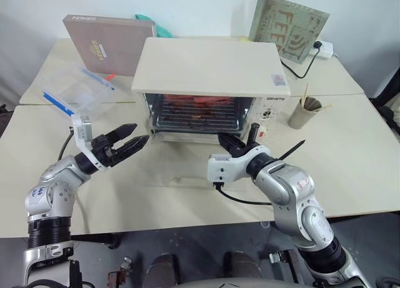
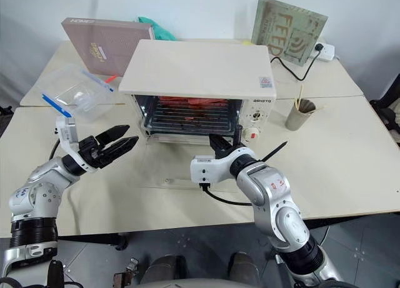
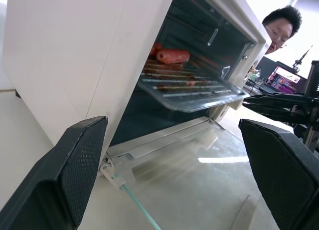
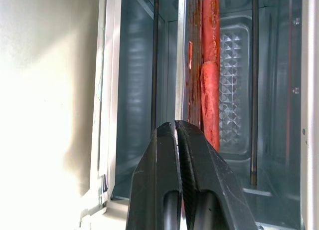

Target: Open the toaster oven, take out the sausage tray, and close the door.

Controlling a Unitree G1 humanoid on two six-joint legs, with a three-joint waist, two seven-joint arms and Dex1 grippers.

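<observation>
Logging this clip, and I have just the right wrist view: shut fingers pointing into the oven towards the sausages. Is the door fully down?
Observer: Yes, the door lies flat on the table in front of the toaster oven.
Operator: Where is the other arm?
Observer: The left gripper is open and empty, beside the oven's front left corner.
Operator: Is the tray out yet?
Observer: No, the sausage tray sits inside the oven with the sausages on it.
</observation>
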